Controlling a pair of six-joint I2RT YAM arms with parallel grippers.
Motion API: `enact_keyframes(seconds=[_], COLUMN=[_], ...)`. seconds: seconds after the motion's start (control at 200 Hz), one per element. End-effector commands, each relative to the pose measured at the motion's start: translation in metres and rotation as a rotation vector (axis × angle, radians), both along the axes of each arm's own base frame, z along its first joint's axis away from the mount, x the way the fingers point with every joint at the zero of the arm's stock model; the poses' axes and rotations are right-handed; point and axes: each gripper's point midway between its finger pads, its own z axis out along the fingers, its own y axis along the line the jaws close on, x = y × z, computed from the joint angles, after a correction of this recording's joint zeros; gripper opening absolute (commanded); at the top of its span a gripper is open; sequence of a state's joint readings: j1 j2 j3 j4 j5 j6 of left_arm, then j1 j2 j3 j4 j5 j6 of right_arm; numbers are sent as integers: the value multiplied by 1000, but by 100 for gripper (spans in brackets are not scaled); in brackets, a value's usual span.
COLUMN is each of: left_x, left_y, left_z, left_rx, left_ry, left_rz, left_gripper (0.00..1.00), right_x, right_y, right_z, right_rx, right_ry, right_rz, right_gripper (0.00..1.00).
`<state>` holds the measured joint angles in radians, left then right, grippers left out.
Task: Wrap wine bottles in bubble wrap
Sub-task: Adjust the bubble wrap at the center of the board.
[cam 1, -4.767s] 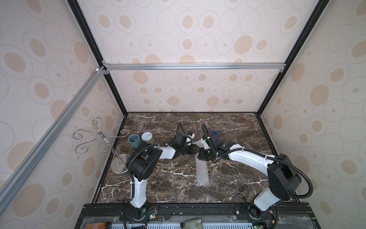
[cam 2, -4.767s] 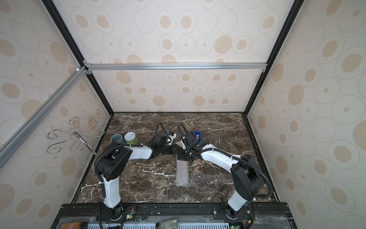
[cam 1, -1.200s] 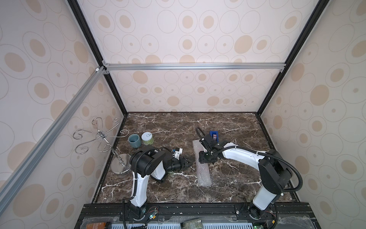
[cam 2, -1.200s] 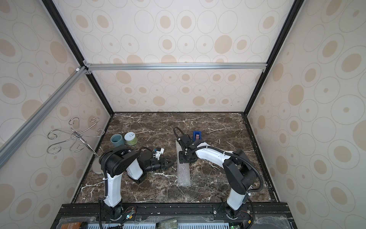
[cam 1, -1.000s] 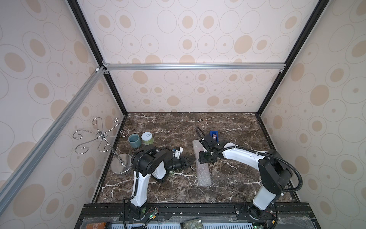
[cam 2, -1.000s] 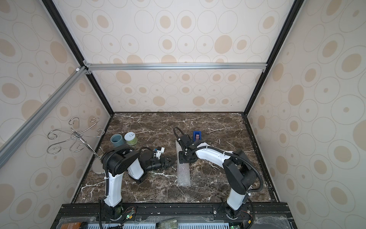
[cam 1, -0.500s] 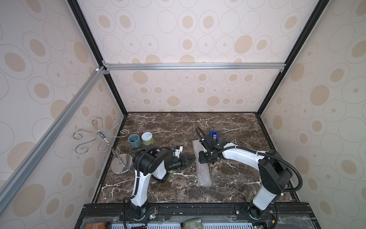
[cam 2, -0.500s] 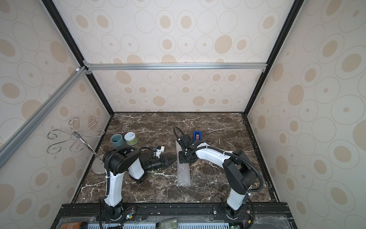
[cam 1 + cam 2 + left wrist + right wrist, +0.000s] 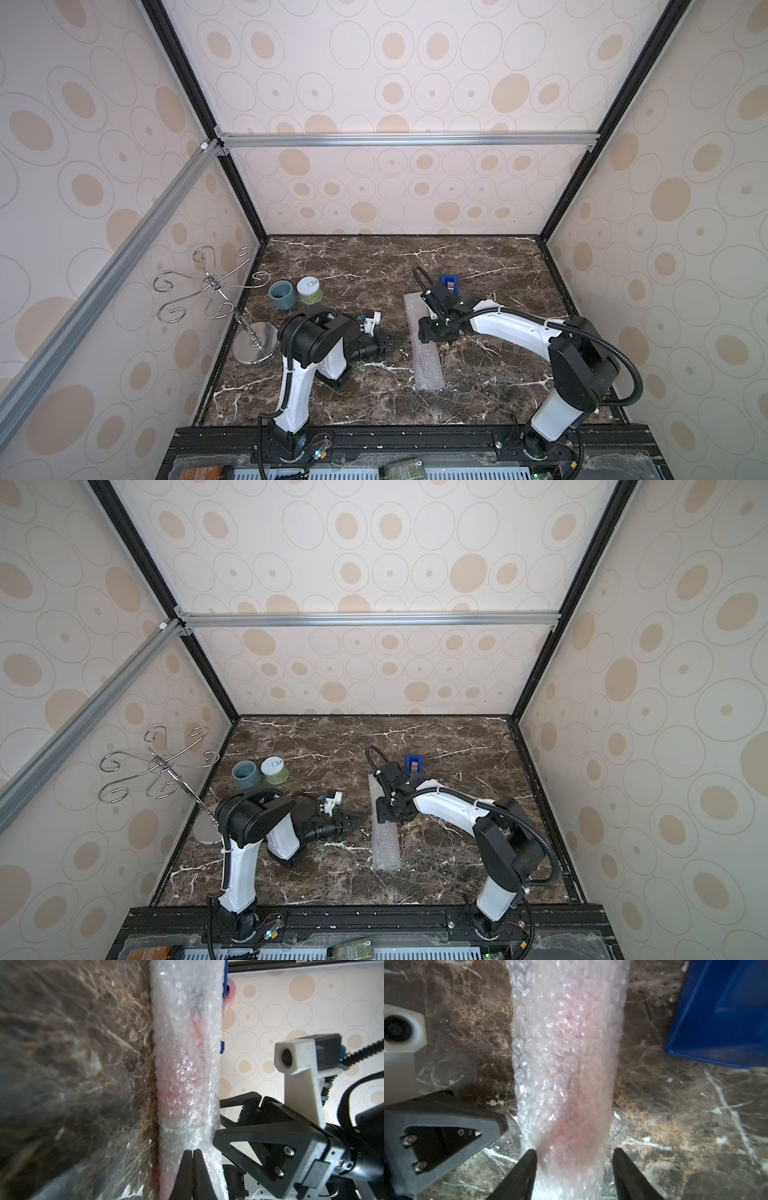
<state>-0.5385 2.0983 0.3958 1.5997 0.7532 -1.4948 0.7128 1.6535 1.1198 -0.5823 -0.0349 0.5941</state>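
The wine bottle [image 9: 571,1105] lies rolled in bubble wrap [image 9: 427,360] at the middle of the table [image 9: 490,395]
The roll runs lengthwise toward the front edge, pink showing through; right gripper [image 9: 574,1150] straddles it, jaws released; left gripper [image 9: 192,1151] is clenched on nothing, just beside it.

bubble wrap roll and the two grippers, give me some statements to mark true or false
1. The bubble wrap lies rolled up as a long tube on the table. True.
2. The left gripper is wide open. False: its jaws are shut, tips together, beside the roll.
3. Pink from the wine bottle shows through the wrap. True.
4. The right gripper is shut and far from the roll. False: its open jaws straddle the roll.
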Motion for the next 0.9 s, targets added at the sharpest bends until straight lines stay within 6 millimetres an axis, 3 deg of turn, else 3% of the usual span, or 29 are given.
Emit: enact_keyframes(seconds=[0.0, 0.275, 0.57, 0.725, 0.895], left_x=[3, 4, 9, 8, 10], left_y=[0, 1, -2, -1, 2], left_z=[23, 24, 25, 21, 17], left_rx=[-62, -24, 30, 56, 102], left_ry=[-83, -101, -124, -123, -131], left_rz=[5, 8, -9, -16, -14], left_gripper=[0, 0, 0, 0, 0], right_x=[-16, -45, -53, -49, -47], right_y=[-12, -5, 8, -3, -16], right_z=[11, 4, -11, -19, -19], right_rx=[-26, -48, -153, -243, -315], right_ry=[-1, 23, 5, -17, -42], right_rz=[-7, -4, -7, -8, 21], right_gripper=[65, 73, 82, 80, 68])
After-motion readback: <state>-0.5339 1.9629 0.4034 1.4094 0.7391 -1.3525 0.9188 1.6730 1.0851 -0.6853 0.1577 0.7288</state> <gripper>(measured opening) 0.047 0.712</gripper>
